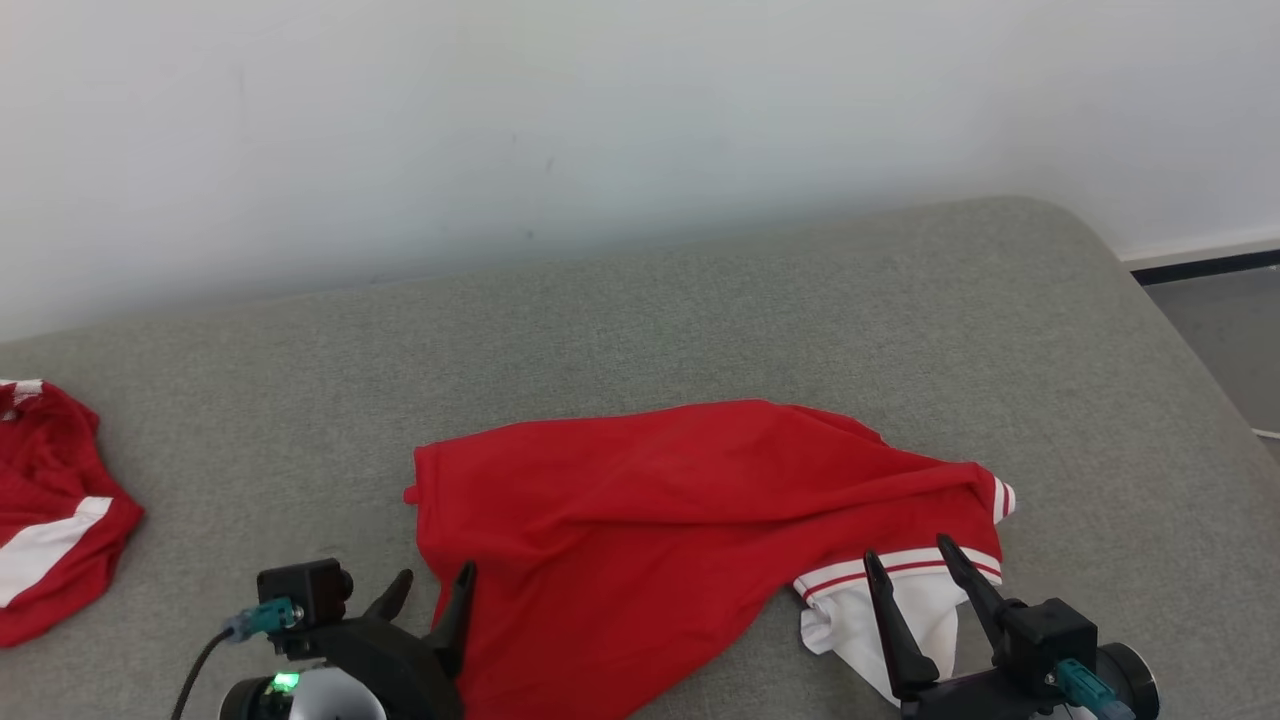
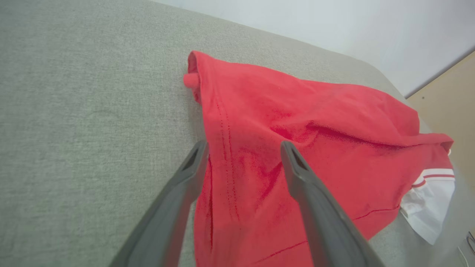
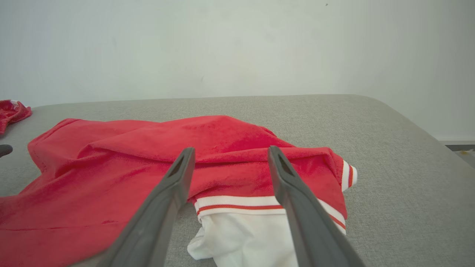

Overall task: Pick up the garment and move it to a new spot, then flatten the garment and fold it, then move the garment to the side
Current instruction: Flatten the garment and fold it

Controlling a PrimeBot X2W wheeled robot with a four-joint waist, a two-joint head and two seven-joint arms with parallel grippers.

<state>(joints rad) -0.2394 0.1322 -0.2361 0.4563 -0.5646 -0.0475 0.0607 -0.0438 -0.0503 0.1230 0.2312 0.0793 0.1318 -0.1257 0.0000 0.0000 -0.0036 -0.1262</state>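
Note:
The garment [image 1: 660, 520] is a red shirt with a white part trimmed in red stripes; it lies rumpled on the grey padded surface [image 1: 700, 320]. My left gripper [image 1: 432, 585] stands open at the garment's left edge, one finger over the cloth, nothing clamped between them. In the left wrist view the left gripper [image 2: 243, 148] straddles the garment's [image 2: 297, 122] seamed edge. My right gripper [image 1: 908, 558] is open over the white striped part. In the right wrist view the right gripper [image 3: 230, 155] frames the striped band of the garment [image 3: 222, 137].
A second red and white garment [image 1: 50, 510] lies bunched at the surface's far left. The padded surface's rounded right corner [image 1: 1080, 240] drops to the floor [image 1: 1230, 330]. A white wall [image 1: 600, 120] stands behind.

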